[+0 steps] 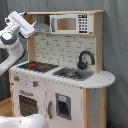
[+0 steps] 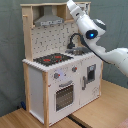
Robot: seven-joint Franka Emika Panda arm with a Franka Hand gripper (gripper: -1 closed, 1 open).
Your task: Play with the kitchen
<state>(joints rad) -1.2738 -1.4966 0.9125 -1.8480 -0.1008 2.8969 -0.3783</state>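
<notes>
The kitchen [image 1: 65, 95] is white and light wood and stands in the middle in both exterior views. It has a black-red stovetop [image 1: 37, 65], a black faucet [image 1: 85, 59] over the sink [image 1: 72, 74], a grey hood [image 1: 42, 24], a microwave cabinet [image 1: 70, 23] and an oven door [image 1: 27, 104]. My gripper [image 1: 31, 29] is up at the kitchen's top corner, beside the hood. In the second exterior view the gripper [image 2: 71, 6] sits high in front of the upper cabinet, to the right of the hood [image 2: 49, 20] and above the stovetop [image 2: 52, 59] and faucet [image 2: 74, 40].
A grey curtain [image 1: 117, 50] hangs behind the kitchen. It rests on a wooden surface [image 2: 100, 112]. My white arm [image 2: 112, 55] reaches in from the second exterior view's right, passing in front of the sink side. A white rounded shape [image 1: 20, 122] fills the first exterior view's bottom left.
</notes>
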